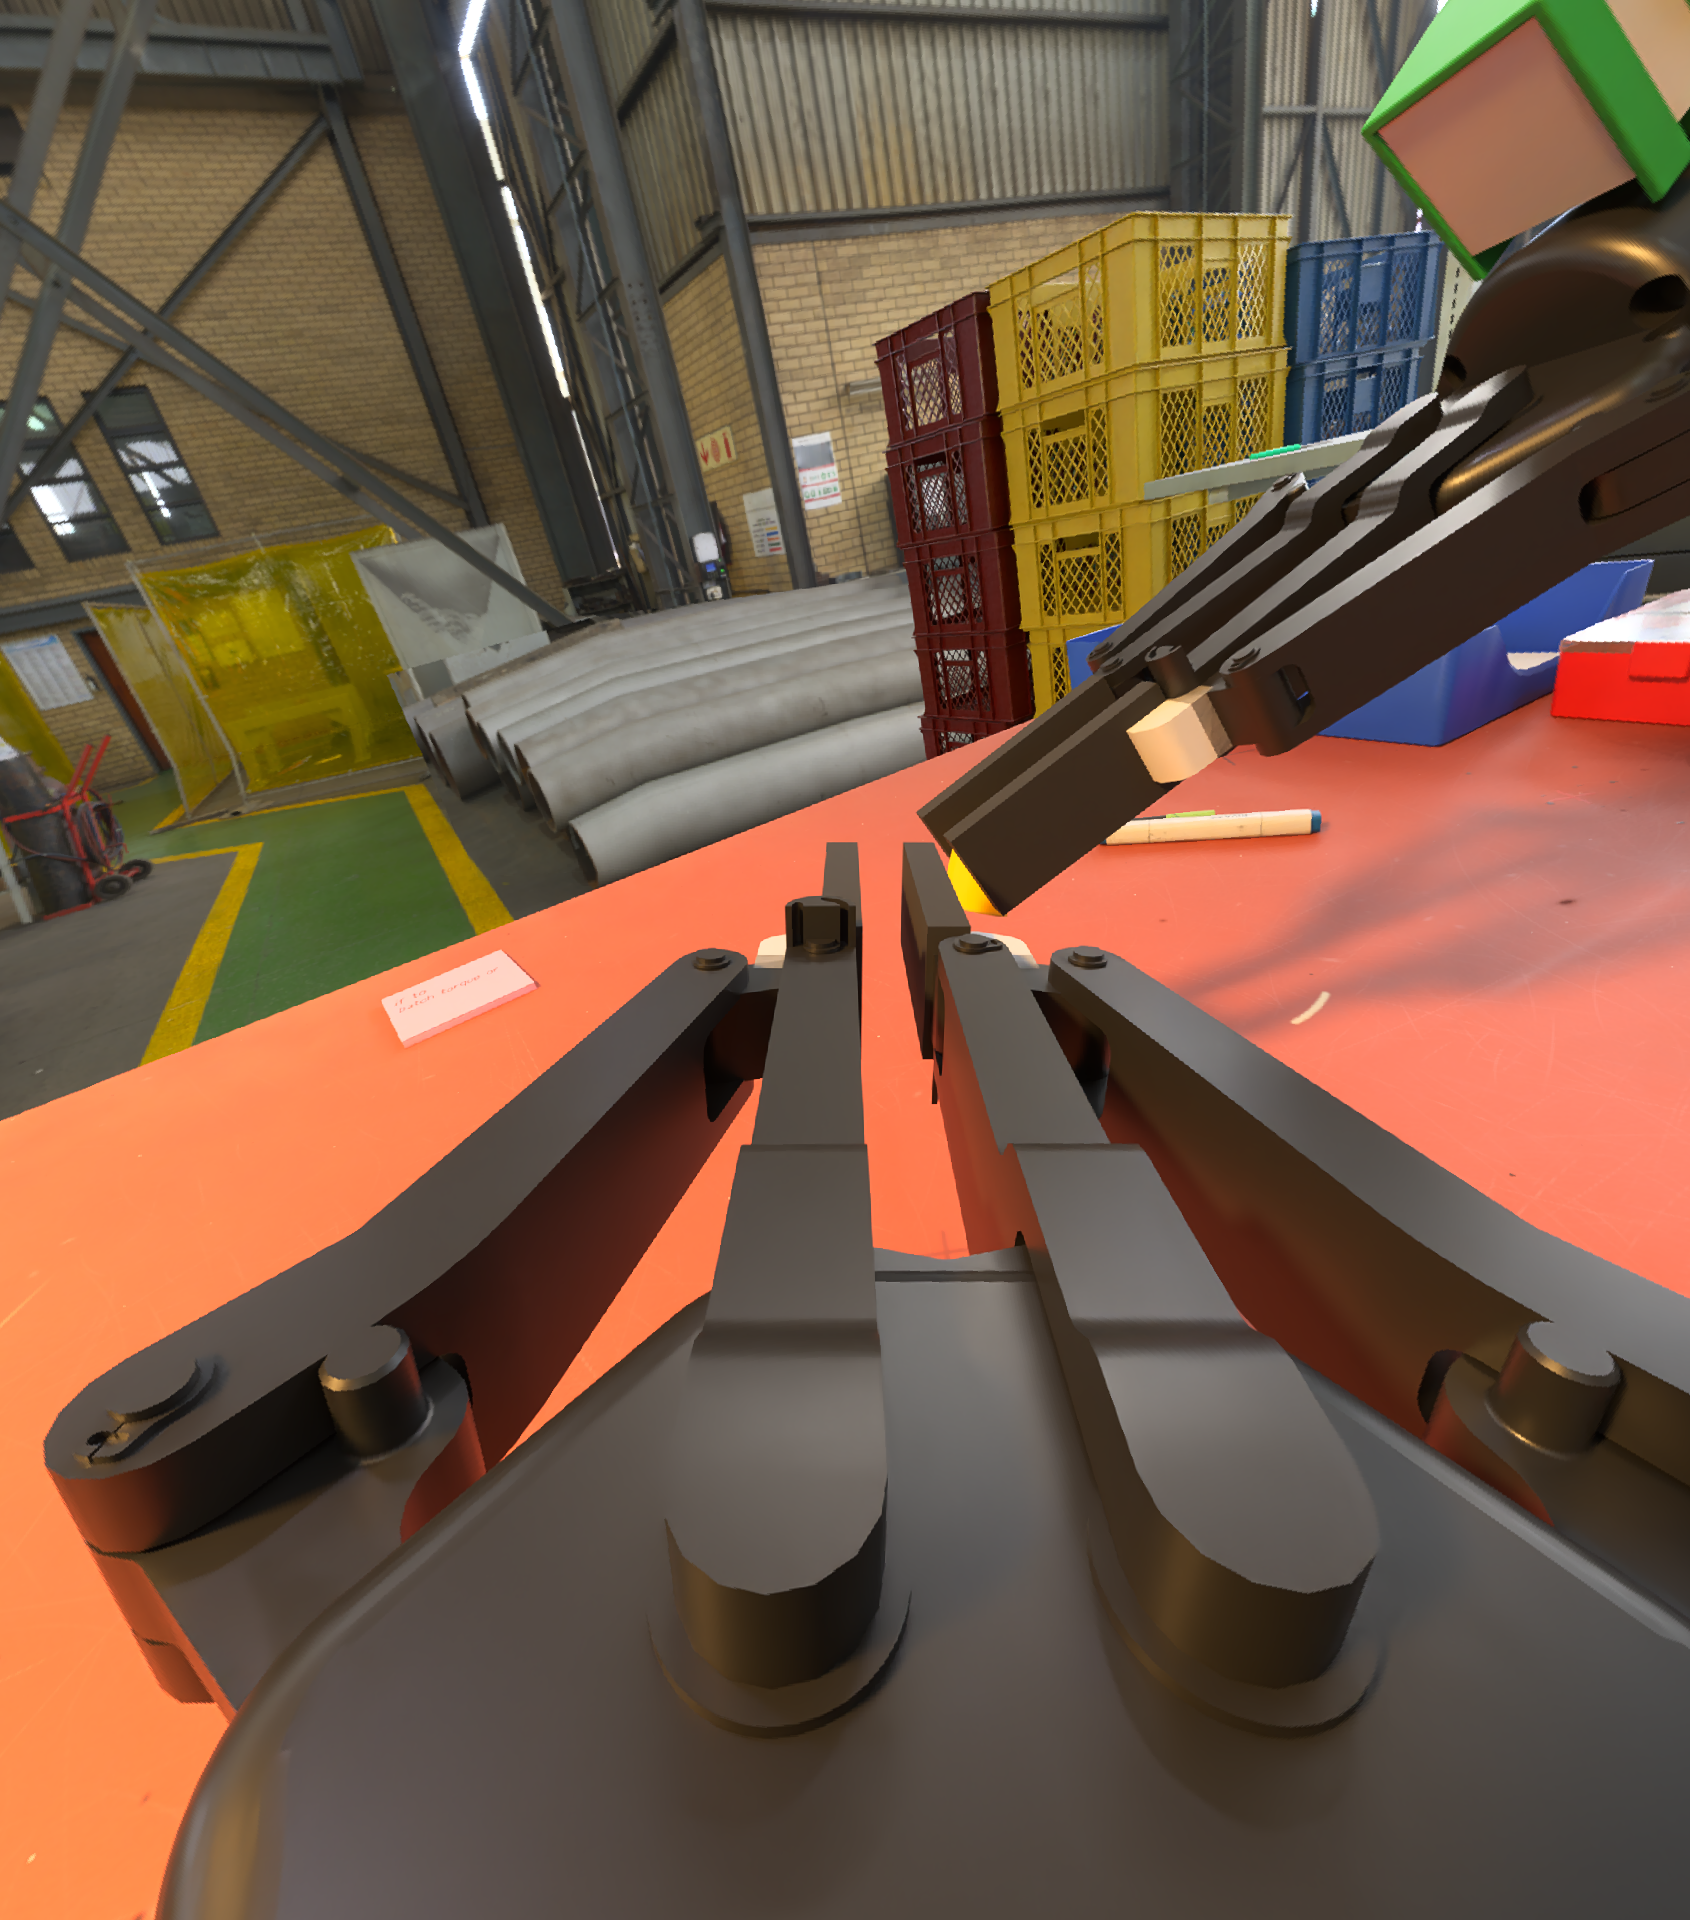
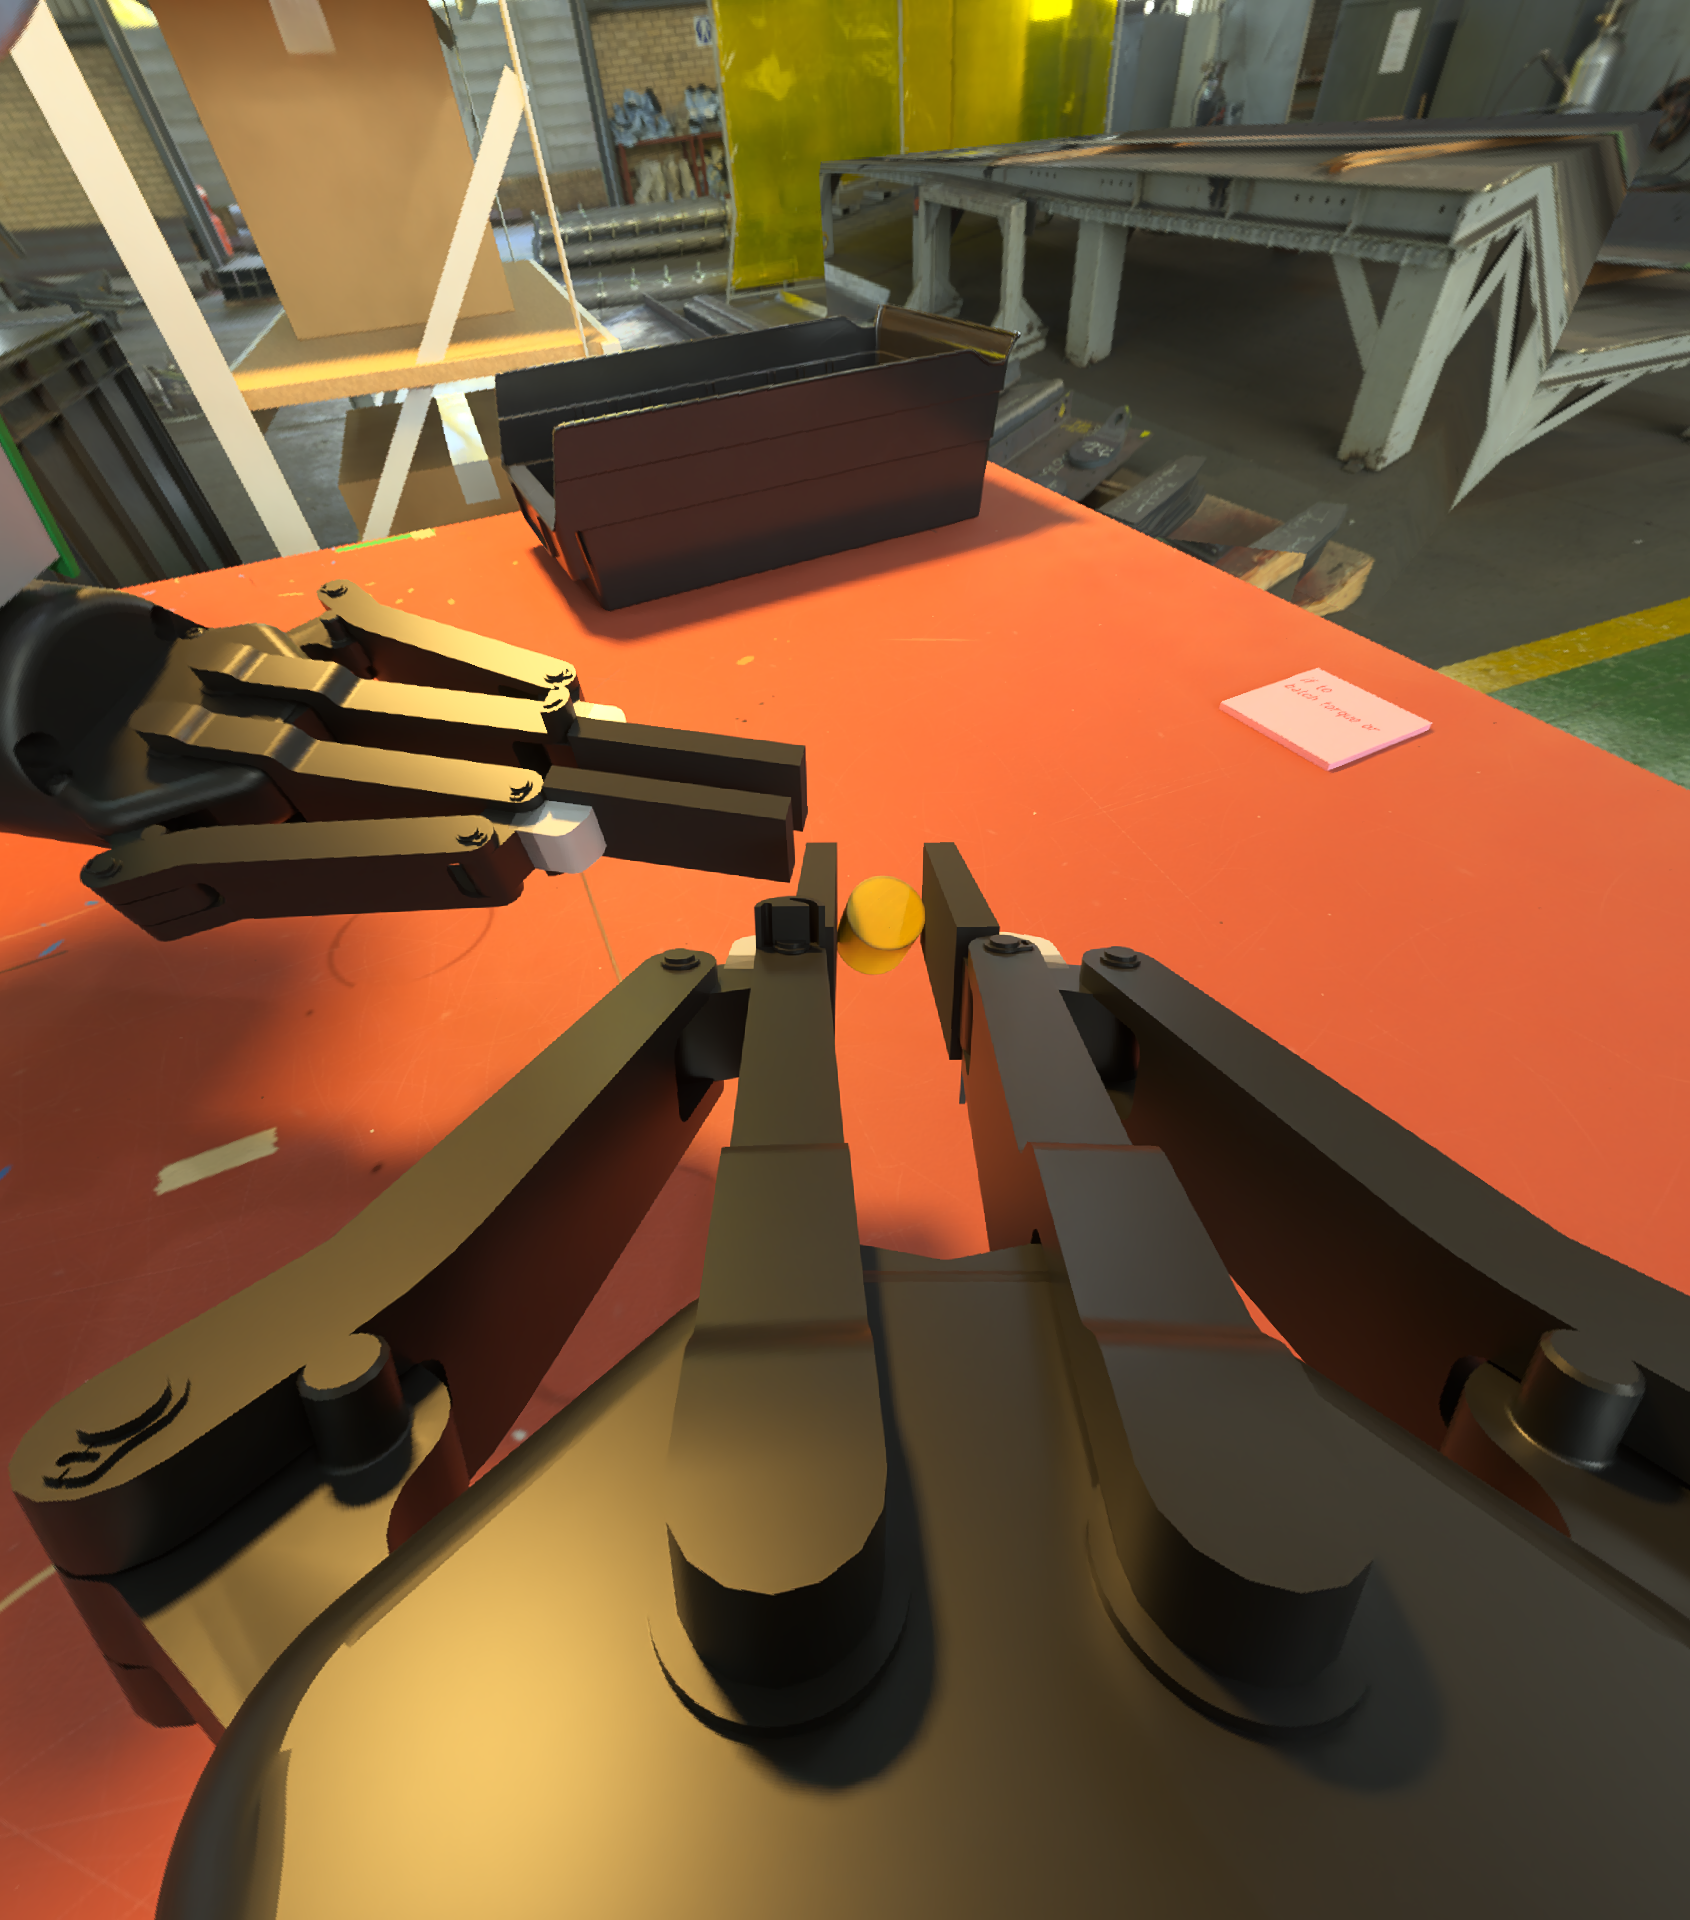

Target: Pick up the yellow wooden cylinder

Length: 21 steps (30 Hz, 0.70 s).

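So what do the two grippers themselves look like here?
Both are alike: the left gripper and right gripper have dark grey-black metal bodies, jointed linkage bars with round pivot pins, and flat rectangular black pads. Small white blocks sit at the finger joints. Behind each wrist sits a green box with a pale face. No cables show.

Pink card (image 2: 1325, 717), marker (image 1: 1215, 826), black bin (image 2: 758, 457)

yellow cylinder (image 2: 880, 920), orange table (image 2: 1080, 727) (pink note (image 2: 1326, 719))
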{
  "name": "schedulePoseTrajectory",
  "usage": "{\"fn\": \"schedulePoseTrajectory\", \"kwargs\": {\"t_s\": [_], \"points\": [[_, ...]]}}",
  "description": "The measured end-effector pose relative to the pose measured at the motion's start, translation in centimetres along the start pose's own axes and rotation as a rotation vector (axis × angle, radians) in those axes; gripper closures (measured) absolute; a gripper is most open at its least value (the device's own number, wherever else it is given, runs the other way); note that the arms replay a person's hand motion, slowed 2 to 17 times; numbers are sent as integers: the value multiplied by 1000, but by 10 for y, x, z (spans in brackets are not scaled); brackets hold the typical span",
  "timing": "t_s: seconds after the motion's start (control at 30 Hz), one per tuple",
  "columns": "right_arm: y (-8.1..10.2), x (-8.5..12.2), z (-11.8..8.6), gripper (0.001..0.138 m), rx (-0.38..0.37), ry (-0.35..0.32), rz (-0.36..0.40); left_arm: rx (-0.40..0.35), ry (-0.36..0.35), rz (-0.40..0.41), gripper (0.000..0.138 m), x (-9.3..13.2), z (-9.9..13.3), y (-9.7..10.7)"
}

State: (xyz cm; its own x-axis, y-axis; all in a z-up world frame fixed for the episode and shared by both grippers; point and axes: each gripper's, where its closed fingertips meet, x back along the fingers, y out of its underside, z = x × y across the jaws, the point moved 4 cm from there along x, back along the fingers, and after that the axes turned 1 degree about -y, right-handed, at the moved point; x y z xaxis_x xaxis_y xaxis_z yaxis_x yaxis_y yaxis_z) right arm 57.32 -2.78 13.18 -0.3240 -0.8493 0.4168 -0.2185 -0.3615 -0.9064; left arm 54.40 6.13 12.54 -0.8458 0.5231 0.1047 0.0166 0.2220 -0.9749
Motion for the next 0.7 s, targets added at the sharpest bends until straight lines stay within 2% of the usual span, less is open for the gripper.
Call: {"fn": "schedulePoseTrajectory", "kwargs": {"t_s": [0.17,0.7], "points": [[0,1,1,117,-16,-19,10,-9,7,7,127,0,0,0],[-1,4,2,117,19,-17,-25,-94,13,-8,127,-3,4,1]]}}
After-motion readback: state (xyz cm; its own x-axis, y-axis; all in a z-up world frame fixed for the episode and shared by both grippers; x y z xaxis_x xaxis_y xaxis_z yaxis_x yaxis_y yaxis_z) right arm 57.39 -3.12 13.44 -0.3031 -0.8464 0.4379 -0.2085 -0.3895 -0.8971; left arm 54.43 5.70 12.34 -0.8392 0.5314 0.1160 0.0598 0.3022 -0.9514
